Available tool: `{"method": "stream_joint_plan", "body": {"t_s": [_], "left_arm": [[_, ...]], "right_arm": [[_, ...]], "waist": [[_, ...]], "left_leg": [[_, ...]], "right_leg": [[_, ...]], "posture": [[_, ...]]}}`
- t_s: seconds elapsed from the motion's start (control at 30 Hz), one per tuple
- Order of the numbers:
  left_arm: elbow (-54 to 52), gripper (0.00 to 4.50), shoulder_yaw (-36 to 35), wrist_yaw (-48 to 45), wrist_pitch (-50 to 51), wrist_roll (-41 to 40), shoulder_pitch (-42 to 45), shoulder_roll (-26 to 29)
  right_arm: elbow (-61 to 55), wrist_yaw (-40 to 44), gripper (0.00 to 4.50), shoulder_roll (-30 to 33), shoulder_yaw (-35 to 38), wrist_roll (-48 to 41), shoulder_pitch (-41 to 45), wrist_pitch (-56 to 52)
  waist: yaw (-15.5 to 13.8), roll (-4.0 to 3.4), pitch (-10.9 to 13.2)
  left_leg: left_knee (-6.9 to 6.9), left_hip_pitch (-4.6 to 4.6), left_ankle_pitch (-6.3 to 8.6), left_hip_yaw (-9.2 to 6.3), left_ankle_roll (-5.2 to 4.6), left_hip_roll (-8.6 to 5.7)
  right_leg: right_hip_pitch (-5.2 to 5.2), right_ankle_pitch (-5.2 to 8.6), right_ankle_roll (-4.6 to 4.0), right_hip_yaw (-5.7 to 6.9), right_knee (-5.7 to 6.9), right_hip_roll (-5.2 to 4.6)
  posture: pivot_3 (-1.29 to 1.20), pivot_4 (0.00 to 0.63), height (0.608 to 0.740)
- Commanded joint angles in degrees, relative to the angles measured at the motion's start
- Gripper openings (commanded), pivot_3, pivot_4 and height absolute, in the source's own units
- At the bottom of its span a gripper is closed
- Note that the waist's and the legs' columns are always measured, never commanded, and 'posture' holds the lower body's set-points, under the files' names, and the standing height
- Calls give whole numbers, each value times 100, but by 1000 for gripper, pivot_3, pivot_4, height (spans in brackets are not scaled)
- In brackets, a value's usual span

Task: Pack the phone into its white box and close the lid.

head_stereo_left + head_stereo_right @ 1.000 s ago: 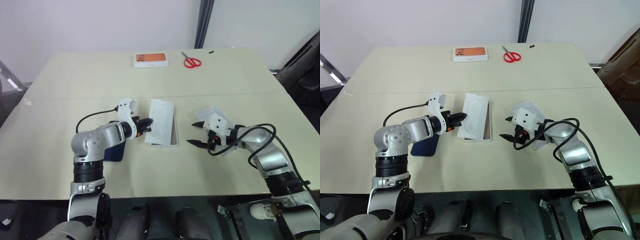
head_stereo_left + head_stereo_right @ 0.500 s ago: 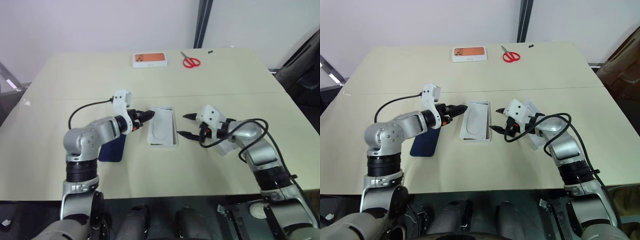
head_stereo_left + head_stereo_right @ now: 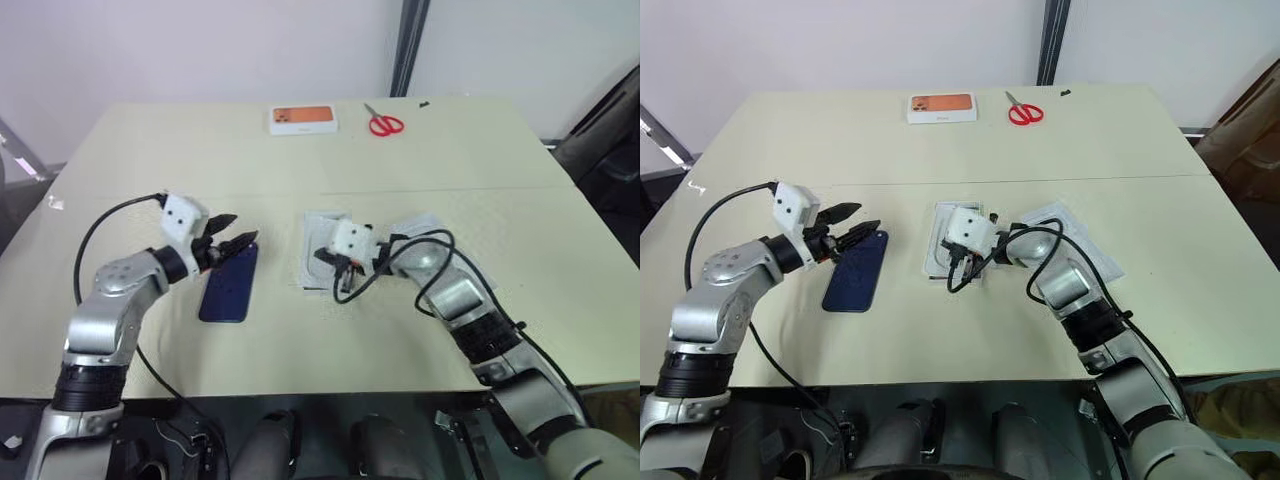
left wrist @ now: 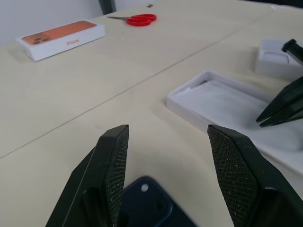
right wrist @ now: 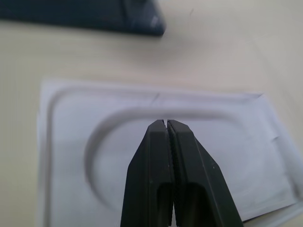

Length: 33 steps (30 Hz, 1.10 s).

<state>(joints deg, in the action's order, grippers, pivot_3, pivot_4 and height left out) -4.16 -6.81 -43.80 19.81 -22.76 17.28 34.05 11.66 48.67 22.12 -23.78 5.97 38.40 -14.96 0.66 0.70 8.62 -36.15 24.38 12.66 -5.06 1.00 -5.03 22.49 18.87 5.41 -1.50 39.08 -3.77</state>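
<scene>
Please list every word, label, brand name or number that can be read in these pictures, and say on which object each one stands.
"iPhone": on the long side of the white-and-orange flat box, small and soft, so this reading is uncertain.
The phone: no text can be read on its dark back.
The white box: plain, no print.
The red scissors: no marking can be read.

The left gripper (image 3: 236, 243) points about level toward the right, its fingers (image 4: 111, 166) spread apart. The right gripper (image 5: 166, 124) angles downward, fingers pressed together.
</scene>
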Motion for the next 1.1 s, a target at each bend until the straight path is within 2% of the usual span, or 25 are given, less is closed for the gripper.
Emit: {"method": "stream_joint_plan", "body": {"t_s": [0.03, 0.23, 0.57, 0.73, 0.93, 1.0, 1.1], "left_arm": [[-155, 2798, -182, -347, -218, -180, -185, 100], [-265, 2798, -173, -257, -187, -191, -263, -21], [-387, 2798, -33, -64, -169, -117, -274, -227], [-414, 2798, -96, -2, -93, -205, -230, -250], [-62, 2798, -577, -60, 1135, -858, -118, 156], [154, 2798, -801, -234, 1688, -1168, -126, 446], [527, 2798, -976, -624, 1935, -1254, -217, 915]], "right_arm": [[-12, 245, 101, 27, -180, 191, 269, -72], [281, 487, 101, 276, -422, 609, 370, 314], [960, 175, 101, -27, -201, 708, 570, 702], [867, 192, 101, -12, -173, 691, 490, 707], [427, 27, 101, -189, 364, 235, 598, 497], [174, 34, 101, -321, 459, 72, 564, 361], [-97, -107, 101, -620, 392, 34, 470, 237]], "waist": [[20, -2, 1], [20, -1, 1], [30, -1, 0], [26, -1, 0], [35, -2, 2], [59, -2, 2], [129, -3, 3]], "left_leg": [[1, 0, 0, 0, 0, 0], [0, 0, 2, -1, -4, 1], [1, -3, 2, -1, -3, 2], [0, -3, 1, -1, -3, 2], [1, -2, 2, -1, -3, 2], [2, -2, 2, -3, -4, 3], [7, -2, 2, -3, -3, 6]], "right_leg": [[1, 0, 0, -1, 0, 0], [0, 0, 0, 0, 2, 2], [-2, 0, 0, 0, 4, 5], [-2, 0, 0, 0, 4, 5], [3, 0, 0, -1, 8, 5], [6, 0, 0, -1, 9, 8], [10, 0, 1, -1, 14, 10]], "posture": [[0, 150, 734], [0, 150, 734], [0, 150, 734], [0, 150, 734], [0, 150, 734], [0, 150, 734], [0, 150, 734]]}}
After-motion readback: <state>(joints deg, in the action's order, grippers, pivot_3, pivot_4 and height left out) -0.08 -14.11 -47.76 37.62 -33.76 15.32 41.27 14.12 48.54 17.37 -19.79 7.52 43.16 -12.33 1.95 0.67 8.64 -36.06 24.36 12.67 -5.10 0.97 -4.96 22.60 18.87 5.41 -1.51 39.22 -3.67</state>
